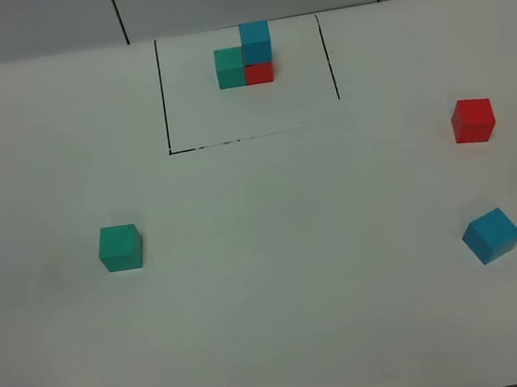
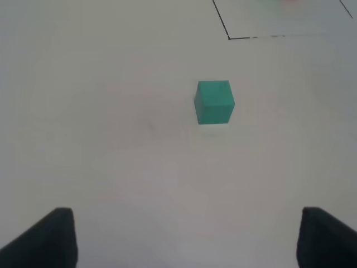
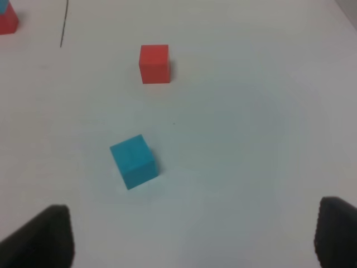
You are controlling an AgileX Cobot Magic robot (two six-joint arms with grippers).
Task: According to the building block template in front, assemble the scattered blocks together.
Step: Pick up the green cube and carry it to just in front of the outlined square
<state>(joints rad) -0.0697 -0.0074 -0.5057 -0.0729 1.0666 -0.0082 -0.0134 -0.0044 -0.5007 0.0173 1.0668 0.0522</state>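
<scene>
Left wrist: left fingers [image 2: 47,241] wide apart.

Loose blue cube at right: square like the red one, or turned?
Turned. The blue cube sits flat but rotated, its edges running diagonally, while the red cube lies roughly square. The two are apart.

A white table [image 1: 304,329] meets grey wall panels [image 1: 30,23].

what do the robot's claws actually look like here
Only the ends show: the left claw and right claw each have two plain matte black, wedge-shaped tips. No cables, markings or arm bodies are visible in any view.
</scene>
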